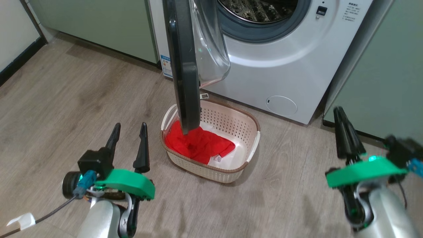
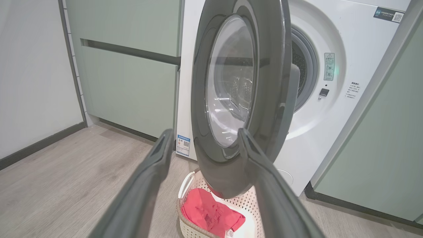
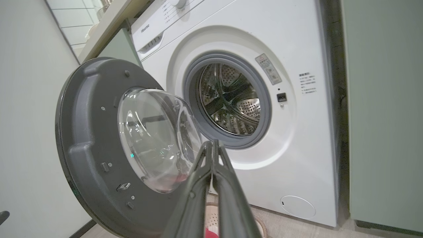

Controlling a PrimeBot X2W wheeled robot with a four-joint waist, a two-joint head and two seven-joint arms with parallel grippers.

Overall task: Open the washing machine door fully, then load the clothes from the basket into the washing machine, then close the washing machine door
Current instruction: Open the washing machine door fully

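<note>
The white washing machine [image 1: 281, 66] stands at the back with its steel drum [image 3: 231, 99] showing. Its black-rimmed door [image 1: 183, 66] is swung out edge-on over the cream basket [image 1: 246, 124] on the floor. Red clothes [image 1: 198, 143] lie in the basket on something white, partly hidden by the door's lower edge. My left gripper [image 1: 129, 129] is open and empty, left of the basket and clear of it. My right gripper [image 1: 340, 114] is shut on nothing, off to the basket's right. The left wrist view faces the door's glass [image 2: 231, 82] between open fingers [image 2: 155, 165].
Pale green cabinets [image 1: 99, 26] flank the machine on both sides, with another cabinet face [image 1: 386, 72] at the right. A white wall with a dark skirting [image 1: 19, 56] runs along the left. Wood-look floor [image 1: 66, 99] lies open around the basket.
</note>
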